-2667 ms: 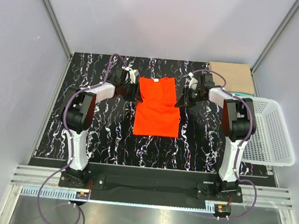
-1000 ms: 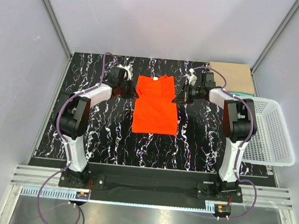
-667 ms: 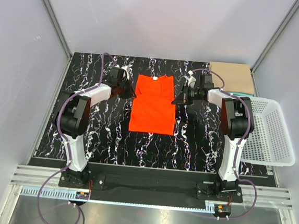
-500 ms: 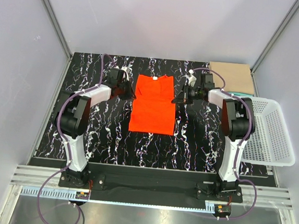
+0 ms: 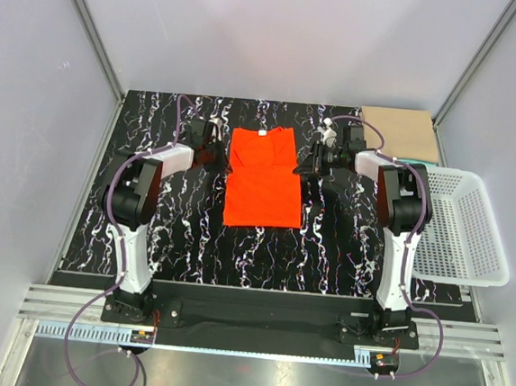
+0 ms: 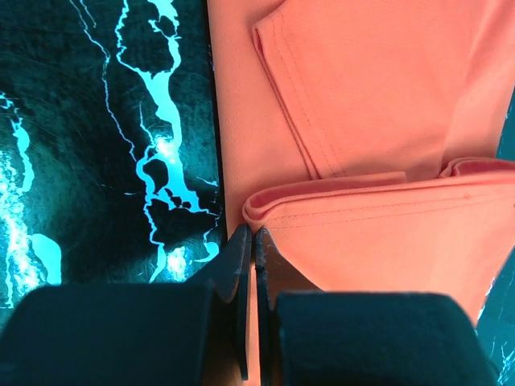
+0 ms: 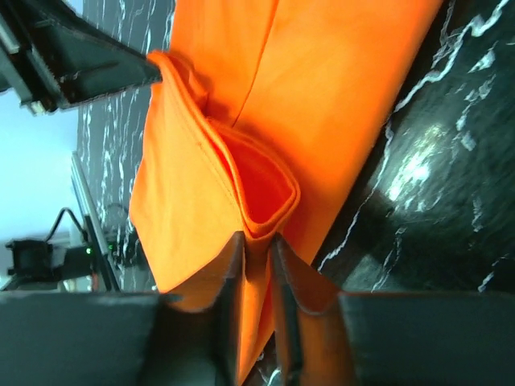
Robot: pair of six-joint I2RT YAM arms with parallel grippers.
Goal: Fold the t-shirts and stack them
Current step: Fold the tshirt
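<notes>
A black tabletop (image 5: pixel 182 232) veined with white, like marble, fills the middle of the overhead view. Its glossy surface throws back bright glints (image 7: pixel 414 167) in the wrist views. Plain pale lilac-grey walls (image 5: pixel 28 137) close it in on the left, back and right, with slanting aluminium posts (image 5: pixel 90 27) at the far corners. A ribbed metal rail (image 5: pixel 256 319) runs along the near edge, with a brushed metal surface (image 5: pixel 260 378) below it. The light is soft and even

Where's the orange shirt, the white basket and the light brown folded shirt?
orange shirt (image 5: pixel 260 184): top view, middle of its flat lower half.
white basket (image 5: pixel 462 233): top view, its mesh floor.
tan folded shirt (image 5: pixel 399 131): top view, centre of its top face.
</notes>
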